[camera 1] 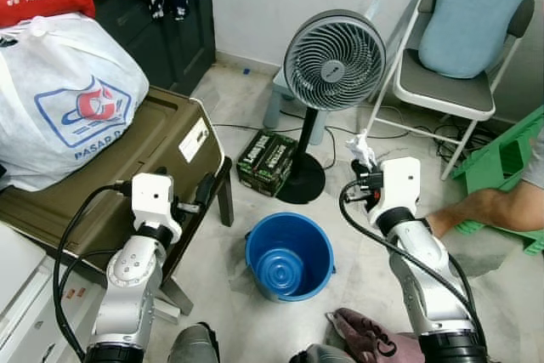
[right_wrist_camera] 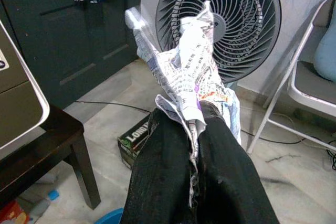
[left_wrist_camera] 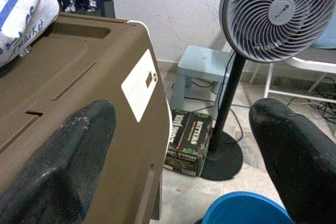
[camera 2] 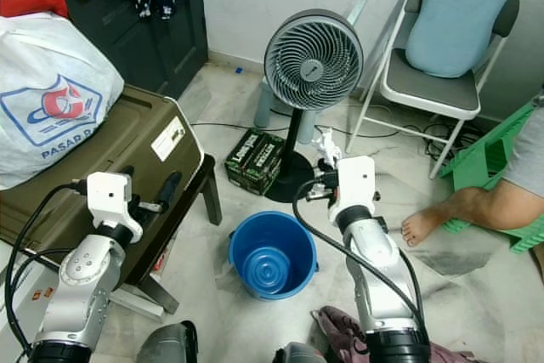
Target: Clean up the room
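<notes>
My right gripper (right_wrist_camera: 191,182) is shut on a crumpled piece of printed paper (right_wrist_camera: 188,64), held up in front of the standing fan (camera 1: 333,61); the same paper (camera 1: 362,150) sticks up above my right wrist. A blue bucket (camera 1: 289,258) stands open on the floor below and between my two arms. My left gripper (camera 1: 199,200) is open and holds nothing, beside the corner of a brown case (camera 1: 127,167). Its two black fingers (left_wrist_camera: 60,163) frame that case and the bucket's rim (left_wrist_camera: 247,209).
A white plastic bag (camera 1: 59,99) lies on the brown case. A dark carton (camera 1: 266,161) and a pale blue stool (camera 1: 285,95) sit by the fan's base. A folding chair (camera 1: 455,82), a green stool (camera 1: 501,159) and a person's leg (camera 1: 493,208) are at right. Dark red cloth (camera 1: 365,337) lies near my feet.
</notes>
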Robot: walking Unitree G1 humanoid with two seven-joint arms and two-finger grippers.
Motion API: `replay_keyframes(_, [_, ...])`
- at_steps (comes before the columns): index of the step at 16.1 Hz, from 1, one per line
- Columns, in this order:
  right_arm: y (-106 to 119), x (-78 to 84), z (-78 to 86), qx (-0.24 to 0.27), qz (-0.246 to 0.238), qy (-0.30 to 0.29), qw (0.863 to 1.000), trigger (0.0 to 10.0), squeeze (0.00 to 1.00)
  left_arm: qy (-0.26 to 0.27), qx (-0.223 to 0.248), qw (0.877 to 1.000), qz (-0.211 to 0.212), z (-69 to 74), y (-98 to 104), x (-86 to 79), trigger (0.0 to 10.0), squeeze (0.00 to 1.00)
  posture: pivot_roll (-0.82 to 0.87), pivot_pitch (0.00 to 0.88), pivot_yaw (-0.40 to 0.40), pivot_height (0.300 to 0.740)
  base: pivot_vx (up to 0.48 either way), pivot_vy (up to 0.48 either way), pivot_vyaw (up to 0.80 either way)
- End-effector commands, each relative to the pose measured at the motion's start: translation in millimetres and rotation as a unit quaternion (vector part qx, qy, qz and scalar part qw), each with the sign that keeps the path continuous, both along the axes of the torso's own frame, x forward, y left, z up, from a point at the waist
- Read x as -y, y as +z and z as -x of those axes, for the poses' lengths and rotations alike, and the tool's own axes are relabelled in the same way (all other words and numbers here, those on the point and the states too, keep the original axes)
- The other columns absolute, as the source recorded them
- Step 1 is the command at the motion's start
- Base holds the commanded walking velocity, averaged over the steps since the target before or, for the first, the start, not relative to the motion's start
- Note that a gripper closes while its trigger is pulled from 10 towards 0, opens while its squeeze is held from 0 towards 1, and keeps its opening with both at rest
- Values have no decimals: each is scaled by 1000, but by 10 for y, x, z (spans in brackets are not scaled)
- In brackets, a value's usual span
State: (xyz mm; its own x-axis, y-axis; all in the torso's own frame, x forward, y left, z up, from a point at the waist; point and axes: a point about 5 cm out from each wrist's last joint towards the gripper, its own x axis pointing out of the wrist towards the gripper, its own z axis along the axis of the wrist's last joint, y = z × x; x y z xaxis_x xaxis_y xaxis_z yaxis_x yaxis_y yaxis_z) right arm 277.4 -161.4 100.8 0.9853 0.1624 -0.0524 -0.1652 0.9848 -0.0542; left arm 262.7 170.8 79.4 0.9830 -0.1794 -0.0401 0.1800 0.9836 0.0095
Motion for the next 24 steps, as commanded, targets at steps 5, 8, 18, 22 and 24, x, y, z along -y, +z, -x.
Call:
replay_keyframes(5, [1, 15, -28, 0, 3, -4, 1000, 10000, 0, 1, 6, 1000, 3, -21, 21, -6, 10000, 0, -47, 72, -74, 740, 250, 0, 0])
replay_keyframes(8, [5, 11, -38, 1, 4, -4, 1000, 10000, 0, 0, 8, 1000, 3, -28, 28, -6, 10000, 0, -47, 71, -73, 740, 300, 0, 0])
replay_keyframes(18, [-58, 13, -80, -17, 24, -10, 1000, 10000, 0, 11, 2, 1000, -12, -55, 18, -84, 10000, 0, -43, 76, -73, 740, 130, 0, 0])
replay_keyframes(22, [-224, 161, -130, -75, 64, -61, 993, 10000, 0, -14, -3, 999, -37, -61, 35, -157, 10000, 0, -33, 79, -75, 740, 0, 0, 0])
replay_keyframes(24, [-306, 255, -149, -107, 67, -93, 988, 10000, 0, -40, -14, 998, -54, -41, -2, -168, 10000, 0, -26, 77, -78, 740, 0, 0, 0])
